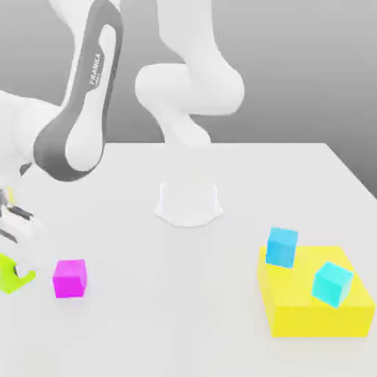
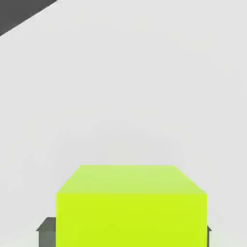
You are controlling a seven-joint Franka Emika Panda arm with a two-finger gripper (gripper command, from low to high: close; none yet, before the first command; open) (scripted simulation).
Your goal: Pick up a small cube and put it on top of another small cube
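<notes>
Lime yellow-green cube (image 2: 131,207) sits between the dark fingertips (image 2: 47,230) of the tool (image 1: 16,269), clamped on two opposite sides; tool grasping the cube. In the exterior view the cube is at the far left edge, low over the white worktop (image 1: 184,316); contact with the surface cannot be judged. Magenta cube (image 1: 70,278) rests on the worktop just beside it, toward the exterior view's right, apart from it. Well apart, at the exterior view's right: yellow block (image 1: 298,313) with one cyan cube (image 1: 332,283) on top, tilted, and a blue cube (image 1: 282,246) at the block's far corner.
</notes>
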